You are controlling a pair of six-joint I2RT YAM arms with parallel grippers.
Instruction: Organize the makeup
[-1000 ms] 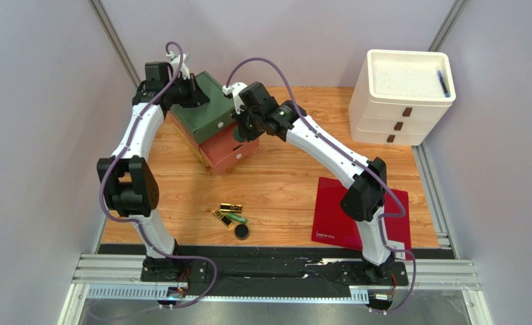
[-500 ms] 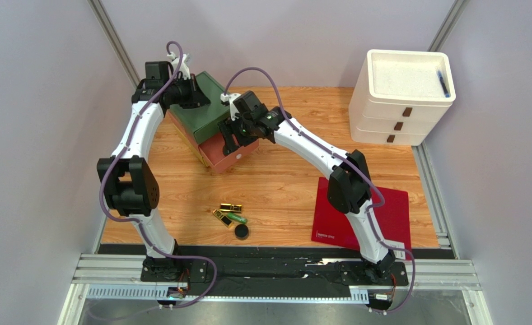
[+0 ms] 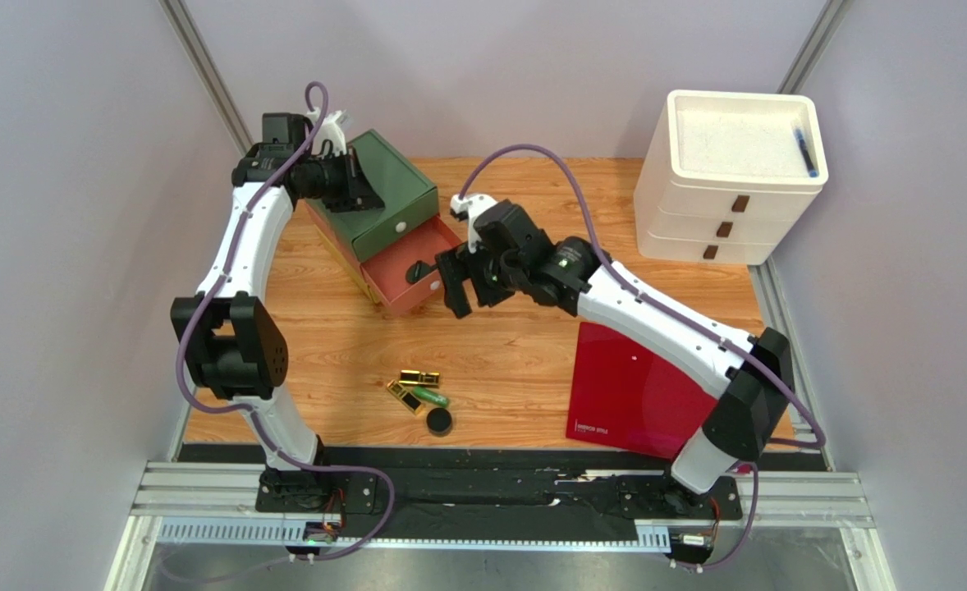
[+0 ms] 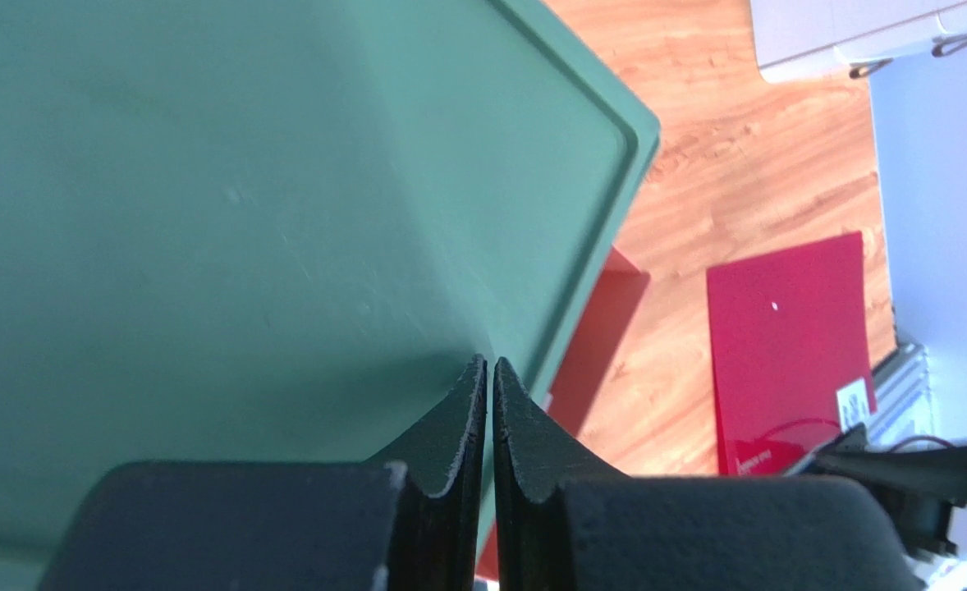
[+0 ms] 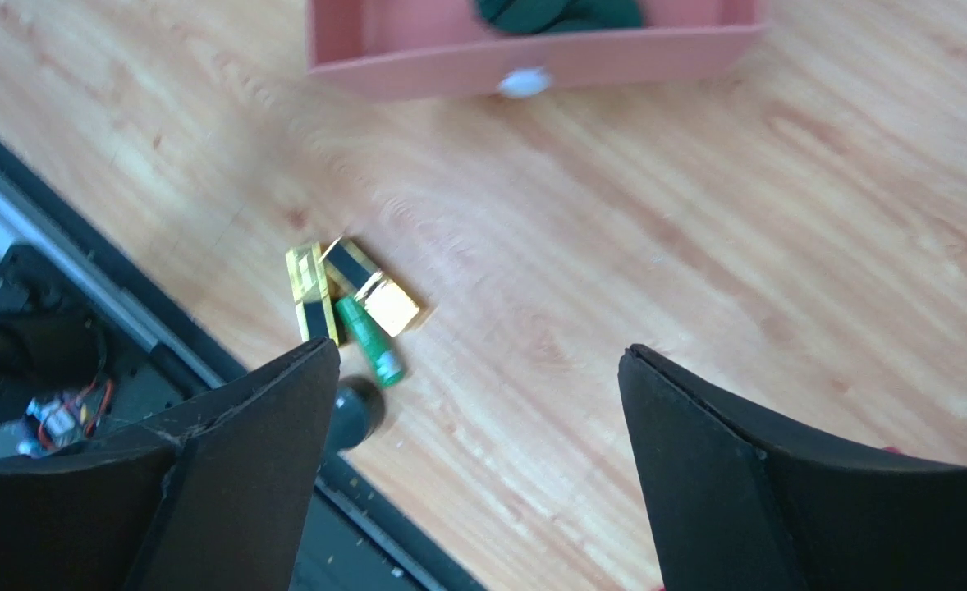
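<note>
Two gold lipstick tubes [image 3: 421, 377] [image 5: 371, 286], a green tube [image 3: 428, 398] [image 5: 369, 341] and a dark round compact [image 3: 439, 422] [image 5: 355, 413] lie together on the table near its front edge. Dark green compacts [image 5: 559, 12] sit in the open pink drawer [image 3: 412, 281] [image 5: 538, 49]. My right gripper [image 3: 458, 293] [image 5: 479, 357] hangs wide open and empty just in front of that drawer, above bare wood. My left gripper [image 3: 350, 187] [image 4: 489, 363] is shut on nothing, its tips over the top of the green box [image 3: 384, 195] [image 4: 267, 222].
The green box is stacked on the pink drawer unit at the back left. A white drawer unit [image 3: 729, 172] [image 4: 871, 31] stands at the back right. A flat red sheet [image 3: 643, 388] [image 4: 791, 345] lies at the front right, under the right arm.
My right gripper has opened and drawn back from over the pink drawer toward the middle of the table. The left arm has barely moved.
</note>
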